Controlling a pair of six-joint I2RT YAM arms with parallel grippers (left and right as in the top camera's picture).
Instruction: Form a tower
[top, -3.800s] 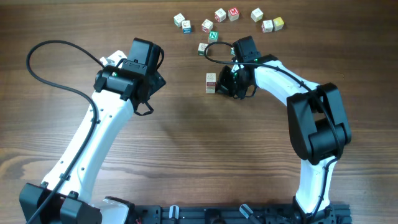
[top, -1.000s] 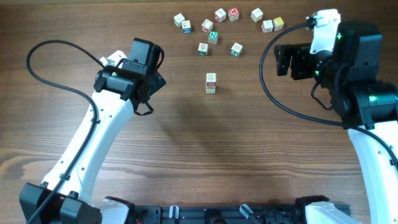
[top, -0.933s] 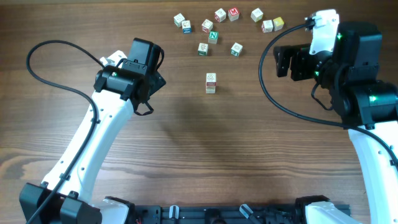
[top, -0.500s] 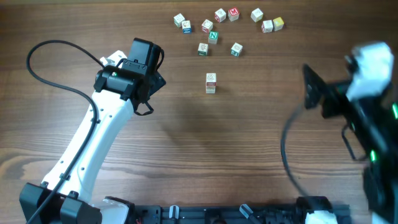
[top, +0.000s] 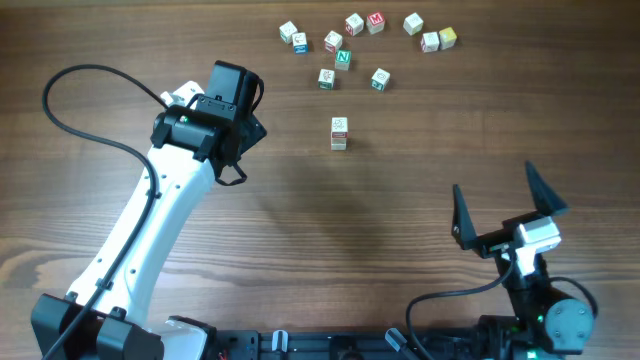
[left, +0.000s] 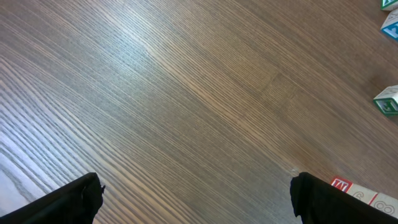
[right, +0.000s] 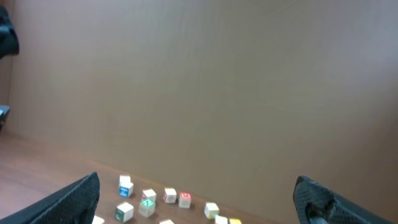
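The tower (top: 339, 132) is a short column of pale wooden cubes standing alone at mid-table, its white top face bearing a reddish mark. In the left wrist view the tower (left: 367, 195) shows at the bottom right, beside the right finger. My left gripper (top: 240, 100) hovers to the left of the tower, open and empty (left: 196, 186). My right gripper (top: 500, 208) is far from it at the front right edge, fingers pointing upward, open and empty (right: 196, 180).
Several loose alphabet cubes (top: 360, 45) lie scattered along the back of the table, beyond the tower; they also show low in the right wrist view (right: 149, 202). A green-faced cube (left: 389, 101) lies at the right edge of the left wrist view.
The right arm has swung from the back right down to the front right edge, its open gripper now tipped upward. The left arm and the tower have not moved.
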